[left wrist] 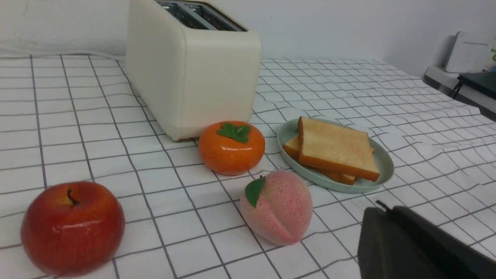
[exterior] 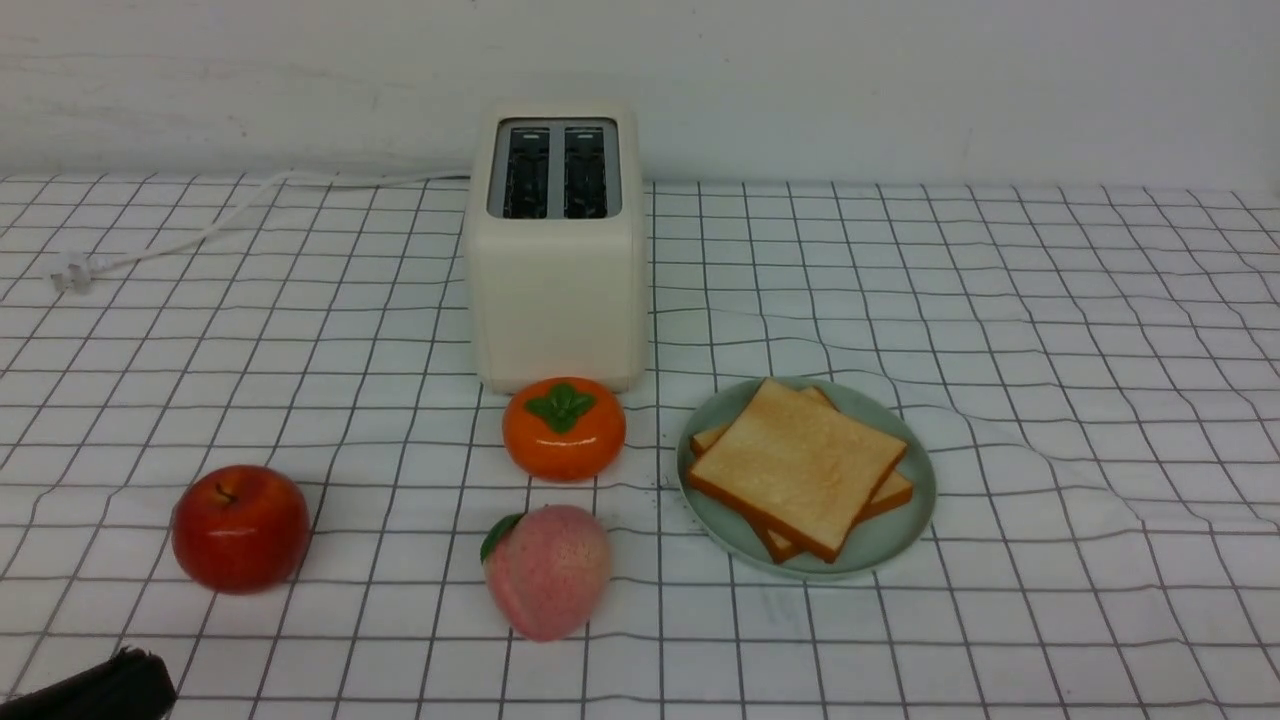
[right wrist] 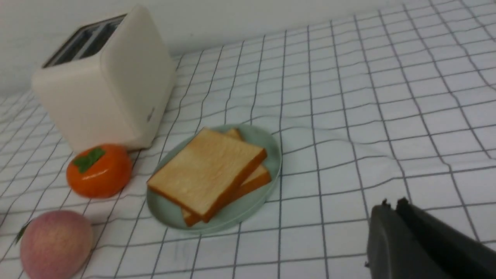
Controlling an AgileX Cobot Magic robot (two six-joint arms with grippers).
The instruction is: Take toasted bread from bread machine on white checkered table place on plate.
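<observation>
Two slices of toasted bread lie stacked on the plate (exterior: 905, 540), the upper slice (exterior: 795, 465) skewed over the lower one (exterior: 893, 495). The bread machine (exterior: 555, 290) stands behind on the white checkered table (exterior: 1050, 400), both of its slots dark and empty. My left gripper (left wrist: 381, 209) is shut with nothing in it, well above the cloth near the peach; only a dark part of it (exterior: 100, 690) shows at the front view's lower left corner. My right gripper (right wrist: 391, 203) is shut and empty, over bare cloth to the side of the plate (right wrist: 271, 155).
An orange persimmon (exterior: 563, 430) sits right in front of the bread machine, beside the plate. A pink peach (exterior: 547, 570) lies nearer me, and a red apple (exterior: 240, 527) sits to the left. The white cord and plug (exterior: 70, 272) trail off at the far left.
</observation>
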